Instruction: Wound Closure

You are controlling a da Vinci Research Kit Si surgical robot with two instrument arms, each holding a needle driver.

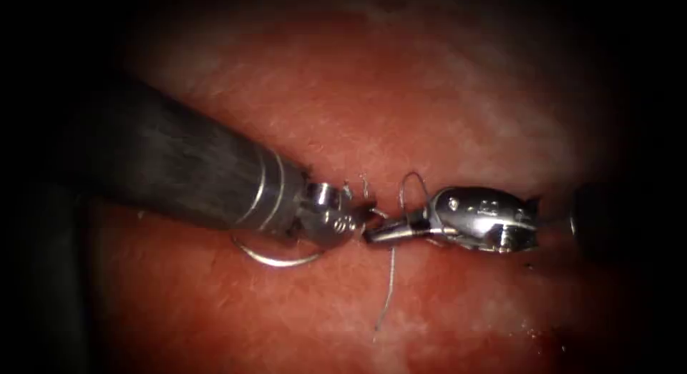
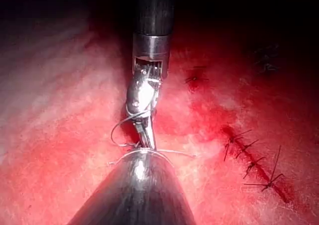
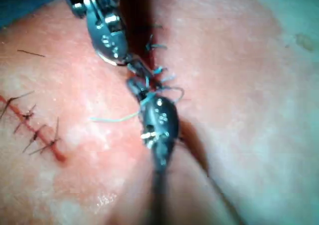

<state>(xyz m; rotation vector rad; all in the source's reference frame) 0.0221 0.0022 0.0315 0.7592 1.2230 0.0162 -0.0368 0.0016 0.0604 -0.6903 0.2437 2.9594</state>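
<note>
Endoscope view: left tool (image 1: 358,220) and right tool (image 1: 379,233) meet tip to tip over the cut, the right's jaws apparently closed on thread (image 1: 390,281); the needle (image 1: 275,258) lies under the left shaft, seemingly free. Knot-tying seems in hand; tension must stay even.

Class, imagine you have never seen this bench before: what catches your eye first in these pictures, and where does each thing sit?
First, the two grippers meeting tip to tip over the tissue: the left gripper from the left, the right gripper from the right with its jaws shut on the thread, which loops above it and trails down. Next, the curved needle arcs beneath the left tool. In the left wrist view, a stitched cut lies off to one side.
</note>
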